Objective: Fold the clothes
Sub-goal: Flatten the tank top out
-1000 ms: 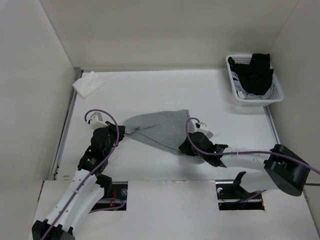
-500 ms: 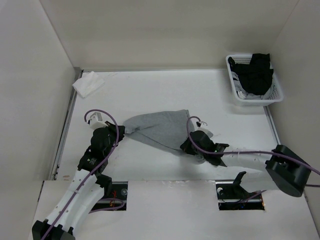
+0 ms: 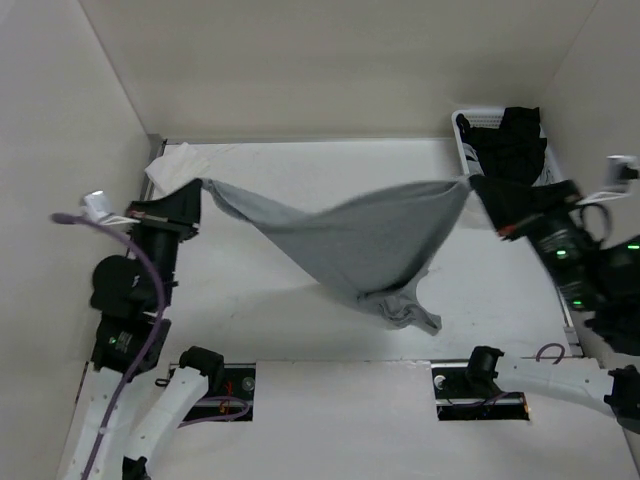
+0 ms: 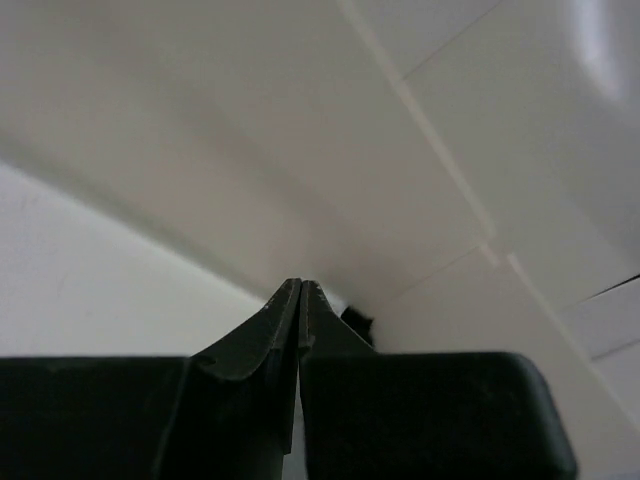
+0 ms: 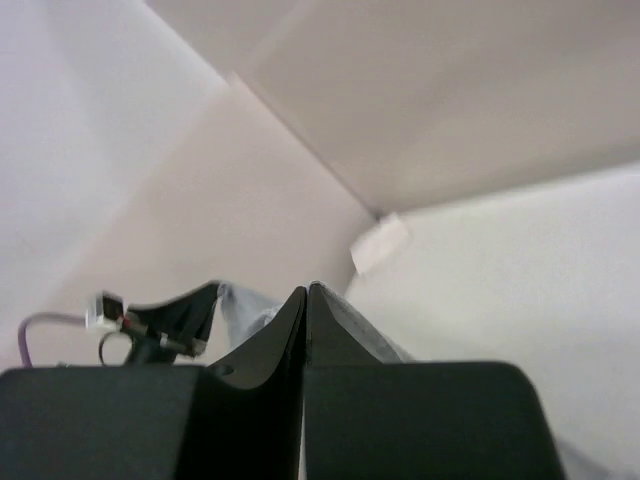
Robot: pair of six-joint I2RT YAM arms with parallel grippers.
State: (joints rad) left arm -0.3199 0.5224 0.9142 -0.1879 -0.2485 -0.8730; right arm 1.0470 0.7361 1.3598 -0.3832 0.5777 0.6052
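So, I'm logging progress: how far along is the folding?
Done: the shirt is gripped at both ends and raised. In hand: the left gripper and right gripper, both shut, hold it stretched between them. Left: laying it flat and every fold; none shows yet.

We could not see the shirt (image 3: 370, 240) corners where the left gripper (image 3: 197, 188) and right gripper (image 3: 474, 184) pinched them; the fingers covered them. The left wrist view did not show whether fabric sat between the closed tips, and a dark object (image 4: 357, 322) beyond them was too small to identify. The right arm (image 3: 590, 280) hid part of the basket (image 3: 475, 111) and ran off the frame's right edge. In the right wrist view the gripper body covered most of the shirt. The left gripper overlapped one edge of the cloth (image 3: 172, 165).
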